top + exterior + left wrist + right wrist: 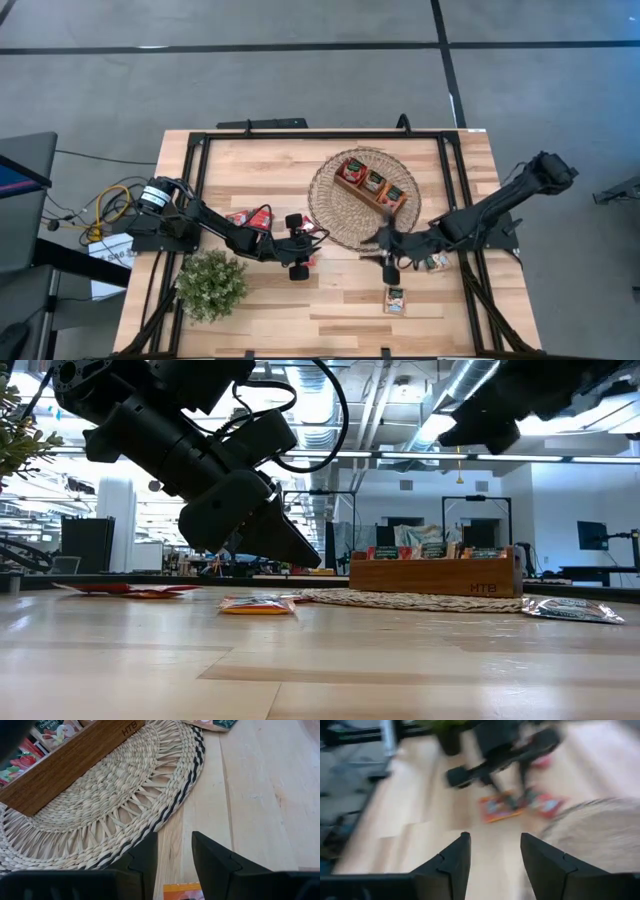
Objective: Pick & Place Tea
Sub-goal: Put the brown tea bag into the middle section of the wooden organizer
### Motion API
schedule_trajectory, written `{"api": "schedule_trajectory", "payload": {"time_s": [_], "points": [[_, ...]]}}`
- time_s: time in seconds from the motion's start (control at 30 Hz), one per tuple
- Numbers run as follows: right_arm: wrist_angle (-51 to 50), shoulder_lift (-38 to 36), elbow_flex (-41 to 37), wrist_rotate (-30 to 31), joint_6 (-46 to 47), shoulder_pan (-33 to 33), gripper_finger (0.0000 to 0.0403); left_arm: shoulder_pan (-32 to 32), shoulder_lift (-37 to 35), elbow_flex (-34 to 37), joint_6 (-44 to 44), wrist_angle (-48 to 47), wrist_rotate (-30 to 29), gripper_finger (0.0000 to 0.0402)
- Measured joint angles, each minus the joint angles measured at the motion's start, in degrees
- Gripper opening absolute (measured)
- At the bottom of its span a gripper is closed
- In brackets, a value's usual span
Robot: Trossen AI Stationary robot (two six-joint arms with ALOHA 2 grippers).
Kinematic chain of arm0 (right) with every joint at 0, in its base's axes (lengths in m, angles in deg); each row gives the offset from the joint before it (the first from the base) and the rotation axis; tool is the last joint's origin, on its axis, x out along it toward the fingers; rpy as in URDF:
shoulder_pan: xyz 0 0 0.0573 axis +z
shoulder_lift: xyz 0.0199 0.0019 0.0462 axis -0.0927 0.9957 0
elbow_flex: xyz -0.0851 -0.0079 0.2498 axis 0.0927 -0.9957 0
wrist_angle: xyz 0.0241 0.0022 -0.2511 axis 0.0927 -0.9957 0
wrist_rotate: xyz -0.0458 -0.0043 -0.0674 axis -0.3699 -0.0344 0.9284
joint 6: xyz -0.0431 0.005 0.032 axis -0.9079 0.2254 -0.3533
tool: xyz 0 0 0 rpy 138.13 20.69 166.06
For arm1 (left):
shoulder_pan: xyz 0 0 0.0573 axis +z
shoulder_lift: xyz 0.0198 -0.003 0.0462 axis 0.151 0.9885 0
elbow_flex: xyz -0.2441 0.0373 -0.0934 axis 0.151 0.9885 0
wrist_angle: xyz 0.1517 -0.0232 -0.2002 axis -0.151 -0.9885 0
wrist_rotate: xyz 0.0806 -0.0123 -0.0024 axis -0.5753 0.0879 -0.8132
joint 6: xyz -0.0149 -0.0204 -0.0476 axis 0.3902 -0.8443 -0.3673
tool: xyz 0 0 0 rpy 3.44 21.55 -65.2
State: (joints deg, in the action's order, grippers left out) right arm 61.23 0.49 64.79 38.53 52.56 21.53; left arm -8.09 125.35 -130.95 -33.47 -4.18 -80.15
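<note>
From overhead we look straight down on the whole desk (330, 300). Our low camera sits at desk height, facing across to the wooden tray (435, 572) and the room. Each wrist camera peers closely past its own fingers; both see the woven mat (100, 810).

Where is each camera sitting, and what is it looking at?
High view: above the table, looking straight down; both arms show, with the wooden tray on the woven mat.
Low view: at tabletop height, looking across; the arms hang in from above.
Left wrist view: on the left arm, facing mat and tray past the left gripper, jaws apart.
Right wrist view: on the right arm, looking past the right gripper, jaws apart, toward the left arm.
Shared: tray, except in the right wrist view.
</note>
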Motion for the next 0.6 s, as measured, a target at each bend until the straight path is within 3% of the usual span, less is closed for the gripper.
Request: {"api": "schedule_trajectory", "payload": {"time_s": [0.2,0.37,0.6], "points": [[-3.2,6.1,0.0,-14.8,13.6,-0.3,0.0184,0.0,0.0,0.0,-0.1,0.1,0.0,0.0112],[-15.7,7.5,0.0,-25.3,25.4,-1.1,0.0216,0.0,0.0,0.0,-1.1,0.1,0.0,0.0112],[-33.3,6.4,-0.1,-25.2,33.3,-1.9,0.0224,0.0,0.0,0.0,-1.2,0.1,0.0,0.0112]]}}
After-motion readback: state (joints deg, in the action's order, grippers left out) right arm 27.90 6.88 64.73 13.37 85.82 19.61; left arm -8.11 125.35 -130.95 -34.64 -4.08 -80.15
